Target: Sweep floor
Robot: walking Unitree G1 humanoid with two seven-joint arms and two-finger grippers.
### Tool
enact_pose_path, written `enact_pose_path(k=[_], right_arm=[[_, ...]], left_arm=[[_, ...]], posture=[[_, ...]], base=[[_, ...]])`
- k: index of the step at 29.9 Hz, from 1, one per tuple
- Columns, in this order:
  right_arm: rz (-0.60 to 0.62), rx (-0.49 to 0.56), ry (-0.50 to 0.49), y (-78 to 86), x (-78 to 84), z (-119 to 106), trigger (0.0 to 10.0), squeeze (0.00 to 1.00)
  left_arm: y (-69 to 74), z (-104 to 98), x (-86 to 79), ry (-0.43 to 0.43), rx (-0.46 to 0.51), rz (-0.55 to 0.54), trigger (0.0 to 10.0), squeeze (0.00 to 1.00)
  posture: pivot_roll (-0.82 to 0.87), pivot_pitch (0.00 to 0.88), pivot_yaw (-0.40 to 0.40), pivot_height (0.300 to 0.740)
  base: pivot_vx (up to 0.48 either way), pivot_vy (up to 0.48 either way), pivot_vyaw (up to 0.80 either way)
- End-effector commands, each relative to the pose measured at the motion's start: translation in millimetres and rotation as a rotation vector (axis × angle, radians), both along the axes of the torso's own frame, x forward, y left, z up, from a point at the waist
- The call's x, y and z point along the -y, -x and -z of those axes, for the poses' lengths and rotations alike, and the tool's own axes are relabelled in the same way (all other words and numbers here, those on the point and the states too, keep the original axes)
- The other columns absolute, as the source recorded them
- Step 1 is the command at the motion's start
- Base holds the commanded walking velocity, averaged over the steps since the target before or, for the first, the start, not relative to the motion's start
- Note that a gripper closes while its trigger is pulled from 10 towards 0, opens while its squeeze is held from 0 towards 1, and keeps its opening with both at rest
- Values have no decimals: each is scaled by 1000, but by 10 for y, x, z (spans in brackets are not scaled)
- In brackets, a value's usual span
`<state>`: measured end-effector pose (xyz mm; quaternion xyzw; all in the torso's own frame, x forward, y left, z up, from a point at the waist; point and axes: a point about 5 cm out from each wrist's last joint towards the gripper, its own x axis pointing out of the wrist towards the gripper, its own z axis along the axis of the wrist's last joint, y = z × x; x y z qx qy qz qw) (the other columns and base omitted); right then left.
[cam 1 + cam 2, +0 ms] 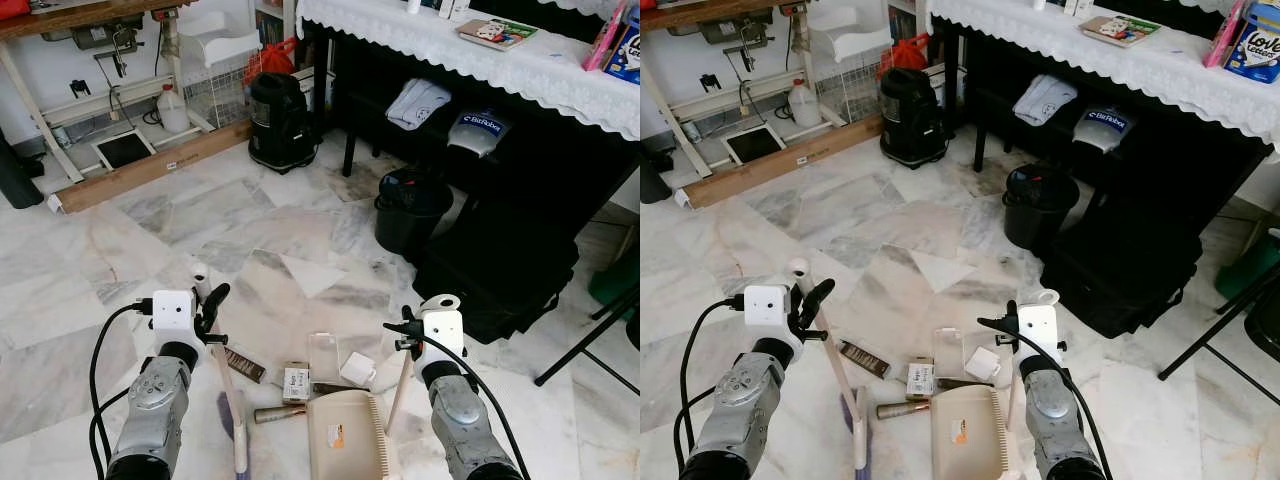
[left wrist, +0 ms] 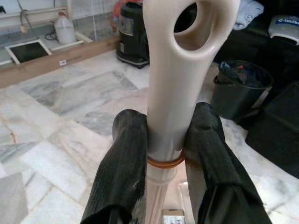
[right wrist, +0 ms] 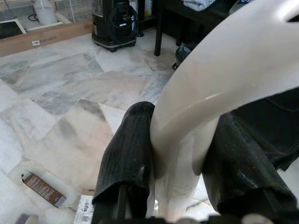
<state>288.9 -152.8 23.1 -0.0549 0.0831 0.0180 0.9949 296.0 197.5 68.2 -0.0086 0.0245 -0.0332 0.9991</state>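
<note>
Cream plastic broom handle (image 2: 177, 88) is clamped betw. left gripper (image 1: 210, 305) fingers; right gripper (image 1: 1012, 330) is clamped on cream plastic dustpan (image 1: 345, 432) handle, pan flat on white marble floor (image 1: 250, 210). Step: sweeping in progress. Small litter, incl. brown wrapper (image 1: 243, 364) & white carton (image 1: 295, 381), lies just beyond pan lip; next: brush it inward.
</note>
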Motion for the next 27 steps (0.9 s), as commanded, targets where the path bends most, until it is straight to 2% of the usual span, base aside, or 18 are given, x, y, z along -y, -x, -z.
enact_pose_path(k=[1, 5, 7, 8, 11, 13, 17, 27], right_arm=[[-7, 18, 6, -21, 7, -36, 10000, 0], [-6, 19, 6, -21, 10, -37, 10000, 0], [-9, 19, 5, -25, 2, -38, 10000, 0], [-10, 19, 4, -26, -1, -39, 10000, 0], [-11, 19, 3, -27, -7, -38, 10000, 0], [-13, 20, 1, -28, -16, -42, 10000, 0], [-13, 22, 1, -29, -13, -46, 10000, 0], [-16, 23, -1, -40, -30, -51, 10000, 0]], left_arm=[[40, 96, -9, 62, -57, 4, 10000, 0], [48, 93, -30, 114, -67, 7, 10000, 0], [51, 87, -13, 212, -83, 41, 10000, 0], [51, 85, -9, 228, -84, 46, 10000, 0], [49, 72, -6, 258, -77, 47, 10000, 0], [19, 9, -13, 340, -49, 28, 10000, 0], [-1, -65, -7, 399, -30, 45, 10000, 0], [-23, -169, 17, 417, -10, 75, 10000, 0]], posture=[[83, 82, -54, 740], [83, 82, -54, 740], [88, 84, -55, 740], [89, 84, -55, 740], [88, 84, -55, 740], [88, 83, -55, 740], [88, 85, -57, 740], [93, 90, -58, 740]], base=[[0, 0, 0], [0, 0, 0], [0, 0, 0], [0, 0, 0], [0, 0, 0], [0, 0, 0], [0, 0, 0], [0, 0, 0]])
